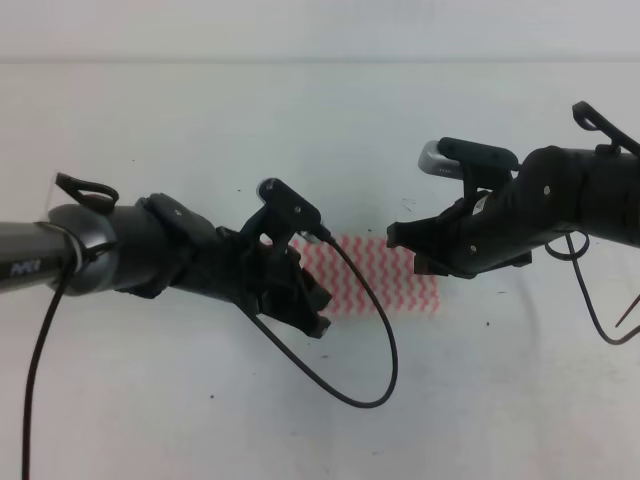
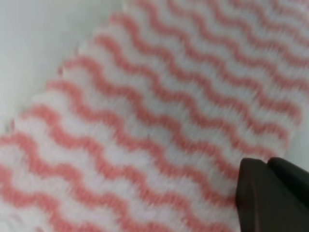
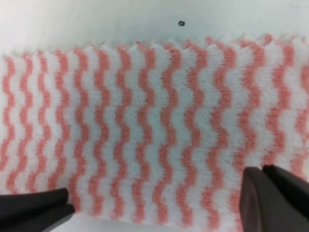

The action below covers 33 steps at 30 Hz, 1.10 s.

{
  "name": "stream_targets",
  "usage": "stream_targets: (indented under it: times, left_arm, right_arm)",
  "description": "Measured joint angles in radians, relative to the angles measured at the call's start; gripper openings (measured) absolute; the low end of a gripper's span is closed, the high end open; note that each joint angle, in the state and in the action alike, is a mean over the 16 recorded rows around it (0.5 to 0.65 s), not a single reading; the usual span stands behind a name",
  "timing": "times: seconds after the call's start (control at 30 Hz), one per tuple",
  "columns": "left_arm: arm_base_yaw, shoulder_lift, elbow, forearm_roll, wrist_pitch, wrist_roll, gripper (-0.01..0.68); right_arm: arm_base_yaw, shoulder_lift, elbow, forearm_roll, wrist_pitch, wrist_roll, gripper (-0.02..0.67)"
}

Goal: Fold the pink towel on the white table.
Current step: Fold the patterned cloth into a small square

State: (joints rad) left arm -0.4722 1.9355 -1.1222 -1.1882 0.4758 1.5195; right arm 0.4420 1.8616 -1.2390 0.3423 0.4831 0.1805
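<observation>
Surface: white table point(image 1: 180, 420), plain, a few dark specks.
Towel: the pink towel point(image 1: 385, 272) lies flat near the table's middle, between the two arms, its left end hidden under the left gripper point(image 1: 300, 305).
Left pincer: low over the towel's left part; only one dark finger point(image 2: 270, 198) shows in the wrist view, so I cannot tell how wide it stands.
Right pincer: the right gripper point(image 3: 159, 203) stands wide, its fingers straddling the towel's near edge, nothing held.
Handling: probably light, thin and limp; it should drape and slide easily on the smooth top.
Hold: pinch corners or the zigzag edge, both ends together.
</observation>
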Motion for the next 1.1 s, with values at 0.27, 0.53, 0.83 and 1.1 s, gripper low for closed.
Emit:
stream_targets:
  times: [0.27, 0.53, 0.83, 1.1]
  left_arm:
    - [0.001, -0.014, 0.000, 0.112, -0.025, -0.111, 0.000]
    - [0.009, -0.045, 0.001, 0.230, -0.031, -0.231, 0.000]
    - [0.016, -0.034, 0.001, 0.370, -0.018, -0.373, 0.000]
    - [0.017, -0.032, 0.002, 0.407, -0.021, -0.397, 0.000]
  right_arm:
    - [0.000, 0.001, 0.000, -0.001, 0.000, -0.002, -0.002]
    - [0.000, 0.001, 0.000, -0.001, 0.000, -0.005, -0.002]
    - [0.000, 0.000, 0.000, 0.000, -0.002, -0.007, -0.002]
    - [0.000, 0.001, 0.000, -0.001, -0.003, -0.008, -0.002]
